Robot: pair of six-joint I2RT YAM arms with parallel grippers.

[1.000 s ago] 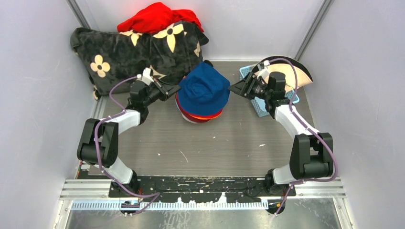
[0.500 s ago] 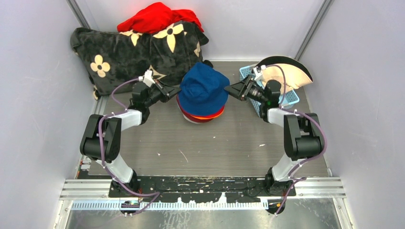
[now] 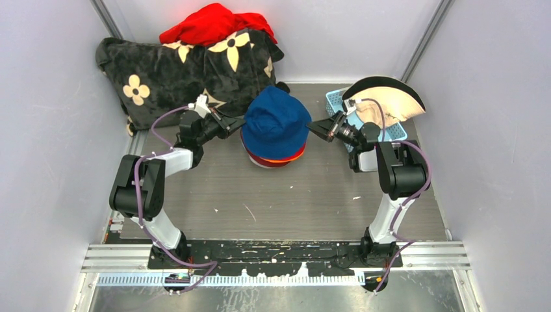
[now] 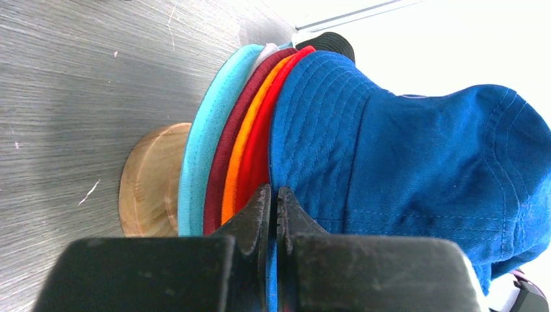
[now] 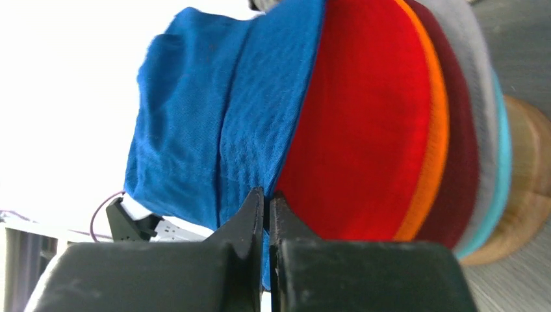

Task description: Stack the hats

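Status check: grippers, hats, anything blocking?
Both shut on blue hat brim: left gripper, right gripper. Blue hat tops stack on wooden stand. Cream hat on basket; nothing blocking.

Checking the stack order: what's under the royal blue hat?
Below the royal blue hat, brims of a red hat, orange hat, maroon hat, grey hat and teal hat show, over a wooden stand. Their crowns are covered.

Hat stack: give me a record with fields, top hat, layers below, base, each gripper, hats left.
top hat: royal blue hat
layers below: red hat, orange hat, maroon hat, grey hat, teal hat
base: wooden stand
left gripper: shut on royal blue hat's brim
right gripper: shut on brim, opposite side
not stacked: cream hat on blue basket
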